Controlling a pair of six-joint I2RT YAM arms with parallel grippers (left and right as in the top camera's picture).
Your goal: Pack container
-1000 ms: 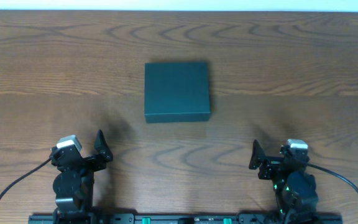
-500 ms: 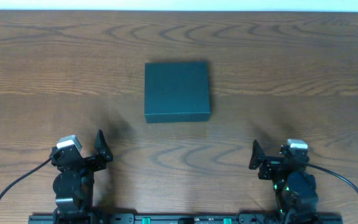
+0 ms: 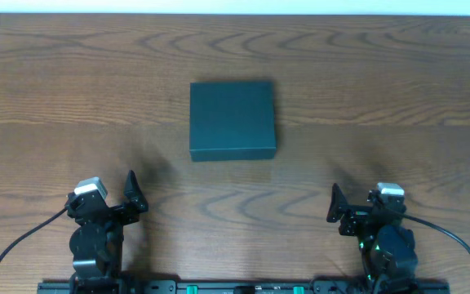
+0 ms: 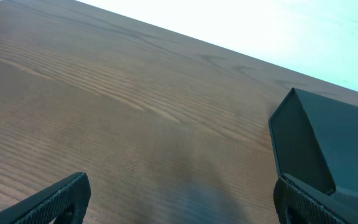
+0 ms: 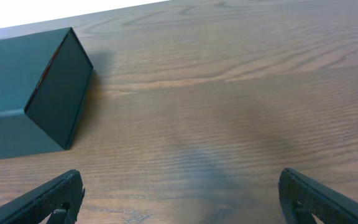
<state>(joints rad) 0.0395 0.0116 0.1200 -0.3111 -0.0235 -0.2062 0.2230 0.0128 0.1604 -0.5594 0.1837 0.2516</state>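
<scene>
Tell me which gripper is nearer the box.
Left, but only marginally. The left gripper sits open off the near-left corner of the box. The right gripper, also open, mirrors it off the near-right corner, a touch farther back. Neither touches it.

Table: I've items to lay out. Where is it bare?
The table is bare left, right and behind the box, and between it and the left hand and right hand. Crowded only around those hands, at the near edge.
</scene>
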